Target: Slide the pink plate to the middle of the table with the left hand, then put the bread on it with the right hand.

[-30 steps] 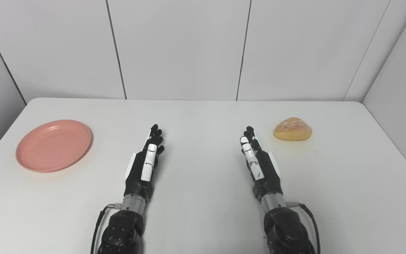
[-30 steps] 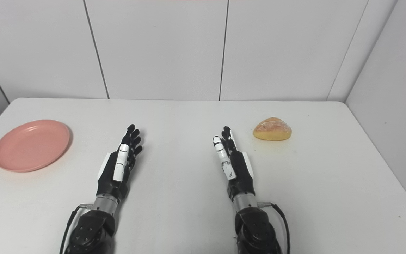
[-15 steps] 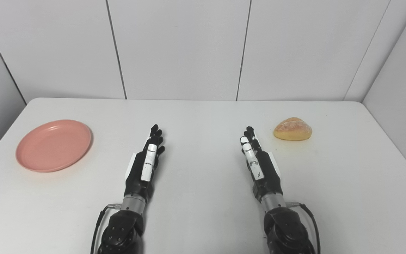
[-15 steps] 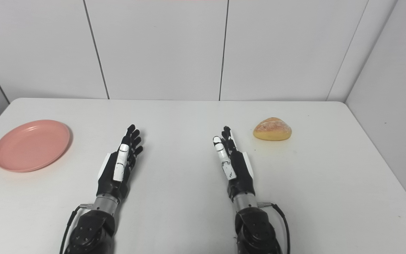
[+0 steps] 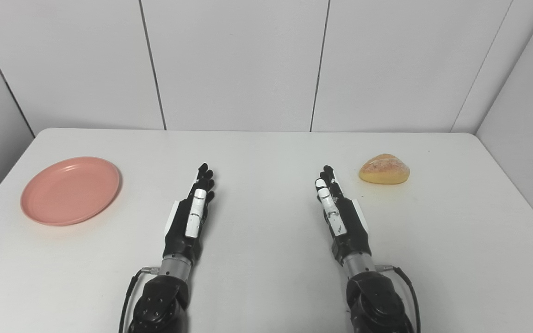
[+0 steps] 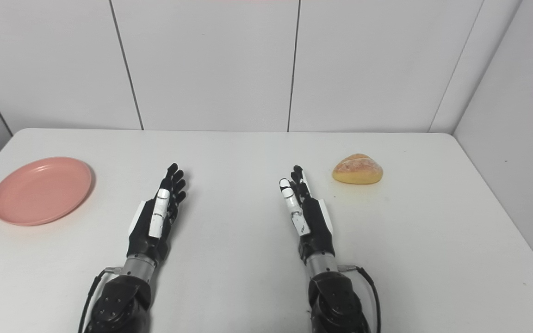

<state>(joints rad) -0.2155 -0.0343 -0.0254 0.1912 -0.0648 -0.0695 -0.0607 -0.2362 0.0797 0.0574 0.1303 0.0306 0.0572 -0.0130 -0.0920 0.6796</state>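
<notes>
A round pink plate [image 5: 71, 190] lies empty near the table's left edge. A golden bread roll [image 5: 384, 169] sits on the table at the right. My left hand [image 5: 191, 213] rests edge-on near the table's middle, fingers straight and pointing away, holding nothing, well to the right of the plate. My right hand [image 5: 339, 216] lies the same way, open and empty, a short way left of and nearer than the bread.
The white table [image 5: 266, 152] ends at a white panelled wall behind, and a side wall [image 5: 521, 106] closes in on the right. Bare tabletop lies between my two hands.
</notes>
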